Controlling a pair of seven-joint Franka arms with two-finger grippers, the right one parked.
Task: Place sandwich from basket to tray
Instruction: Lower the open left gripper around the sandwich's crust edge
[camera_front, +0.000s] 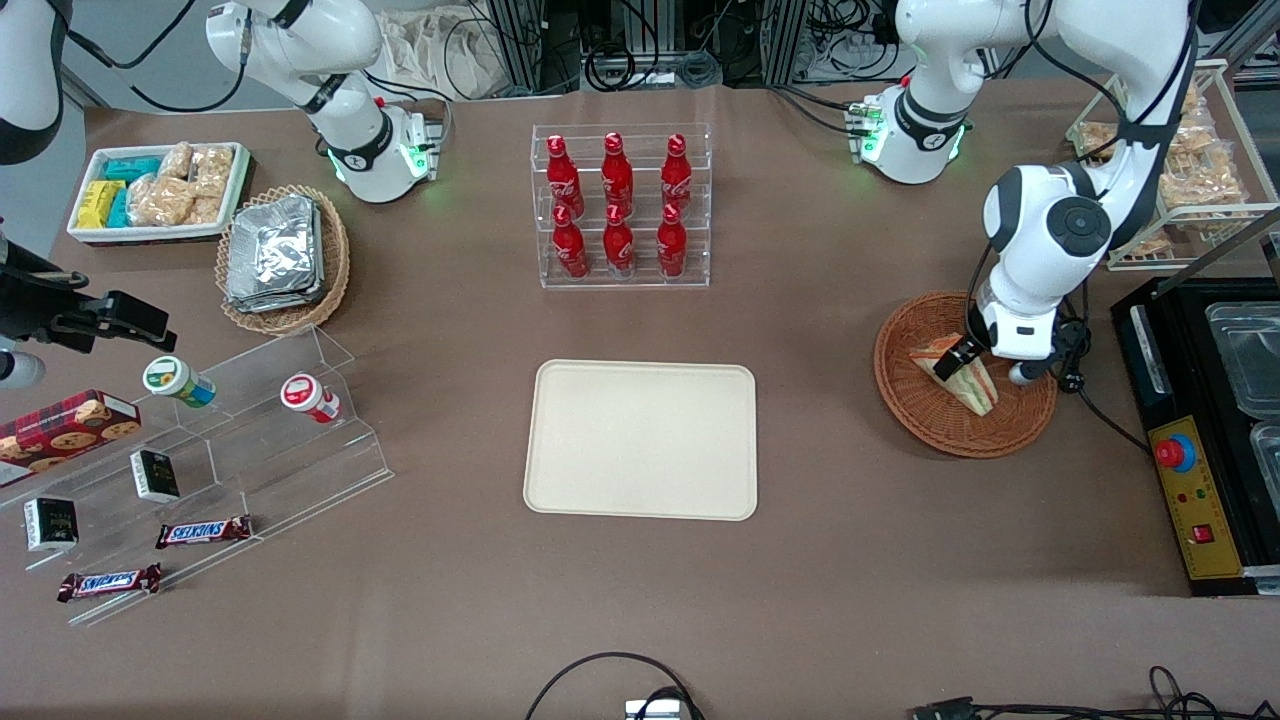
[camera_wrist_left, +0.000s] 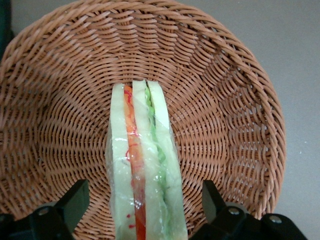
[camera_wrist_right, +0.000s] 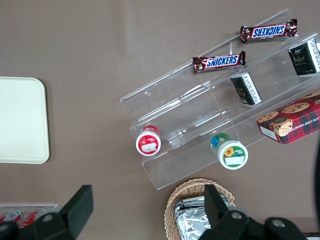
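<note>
Hand (camera_wrist_left: 145, 210) low over the round reddish-brown wicker basket (camera_wrist_left: 225, 90), fingers apart straddling the plastic-wrapped triangular white-bread sandwich (camera_wrist_left: 142, 170), not clamped. Risk: wrap is slick, soft bread squashes or slips in transit to the flat cream rectangular tray (camera_front: 641, 439).

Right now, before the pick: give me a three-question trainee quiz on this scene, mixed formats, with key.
1. True or false: the sandwich already lies on the tray.
2. The gripper is: A) open, fingers either side of the sandwich; B) shut on it; C) over the tray.
3. Fill in: the sandwich rests in the ____.

Key: 1 false; 2 A; 3 basket.
</note>
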